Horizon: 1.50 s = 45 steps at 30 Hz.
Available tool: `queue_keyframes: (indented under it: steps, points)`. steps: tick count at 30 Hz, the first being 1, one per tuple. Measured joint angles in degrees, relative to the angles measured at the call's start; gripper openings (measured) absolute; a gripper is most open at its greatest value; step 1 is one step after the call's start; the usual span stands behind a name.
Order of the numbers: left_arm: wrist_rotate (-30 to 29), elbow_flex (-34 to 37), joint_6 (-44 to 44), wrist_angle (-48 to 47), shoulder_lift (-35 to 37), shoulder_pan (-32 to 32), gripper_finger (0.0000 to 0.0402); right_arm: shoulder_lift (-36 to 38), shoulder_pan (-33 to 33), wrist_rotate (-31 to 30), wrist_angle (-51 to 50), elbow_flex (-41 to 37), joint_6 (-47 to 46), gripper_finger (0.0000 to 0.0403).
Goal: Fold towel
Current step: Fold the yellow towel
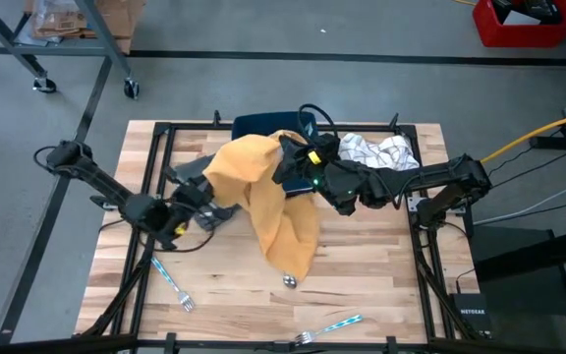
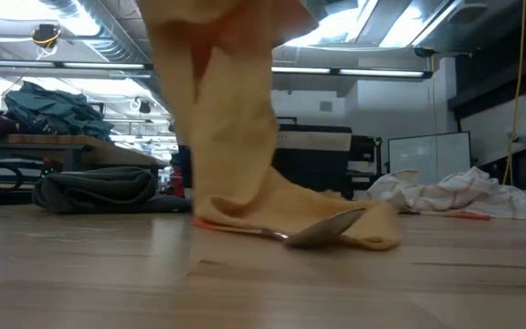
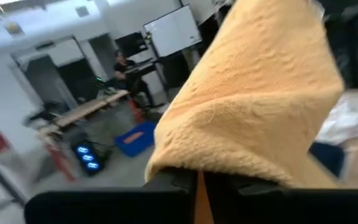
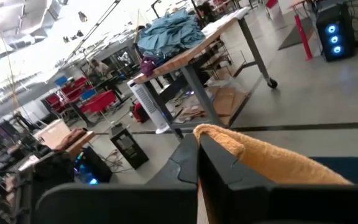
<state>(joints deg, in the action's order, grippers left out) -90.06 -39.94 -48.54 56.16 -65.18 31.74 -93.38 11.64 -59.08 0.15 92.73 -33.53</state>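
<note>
An orange-yellow towel (image 1: 268, 202) hangs over the middle of the wooden table, held up between both grippers. My left gripper (image 1: 214, 200) is shut on its left part, and my right gripper (image 1: 290, 162) is shut on its far right part. The towel's lower end (image 2: 336, 219) lies on the table, with a metal spoon (image 2: 322, 228) against it. The left wrist view shows the towel (image 3: 253, 99) bunched above the shut fingers. A narrower strip of it (image 4: 272, 158) shows in the right wrist view. My left gripper pinches a bunched fold of the towel (image 3: 185, 163) between its two fingers, coming level from the table's left. The cloth bulges out past the fingers. My right gripper pinches a rolled edge of the towel (image 4: 219, 134) between its fingers, coming level from the table's right. The towel hangs below both, its lower end on the table.
A white crumpled cloth (image 1: 376, 152) lies at the far right and a dark blue bin (image 1: 263, 123) at the far edge. A grey cloth (image 1: 195, 172) sits by the left gripper. Two forks (image 1: 175, 285) (image 1: 330, 327) lie near the front edge.
</note>
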Motion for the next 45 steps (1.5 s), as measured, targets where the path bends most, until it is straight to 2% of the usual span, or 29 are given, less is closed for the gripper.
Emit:
queue_keyframes:
  steps: [5,9,15,22,26,31,35,38,42,45]
  points:
    - [-0.1,0.0,6.1,0.0,1.4,5.2,0.0033,0.0,0.0,0.0,-0.5,0.0,-3.8,0.0005]
    - [0.0,0.0,12.8,-0.4,1.4,9.7,0.0064,0.0,0.0,0.5,-0.6,0.0,-5.9,0.0005]
    - [0.0,0.0,29.1,-0.8,1.3,14.0,0.0123,-0.5,0.0,5.8,-2.2,0.0,-8.6,0.0005]
    - [0.0,0.0,53.1,-3.7,1.3,19.1,0.0152,-1.2,0.0,5.6,-3.6,0.0,-8.6,0.0005]
    - [0.0,0.0,55.5,-3.4,1.3,20.5,0.0153,-1.2,0.1,6.5,-3.8,0.0,-8.6,0.0005]
    - [0.0,0.0,59.6,-2.7,1.3,19.2,0.0153,-1.2,1.2,11.2,-7.1,0.0,-8.1,0.0005]
    - [0.0,0.0,60.3,-2.7,1.3,18.6,0.0134,-1.2,2.0,11.9,-9.9,0.0,-8.0,0.0005]
    - [0.0,0.0,60.3,-2.6,1.3,18.4,0.0093,-1.2,2.0,12.0,-11.3,0.0,-8.0,0.0005]
    - [0.0,0.0,60.3,-2.4,1.4,18.5,0.0019,-1.2,1.8,11.9,-11.1,0.0,-6.2,0.0005]
    - [0.4,0.0,59.4,-0.2,1.4,18.5,0.0009,-1.2,1.8,11.7,-10.8,0.0,-3.6,0.0005]
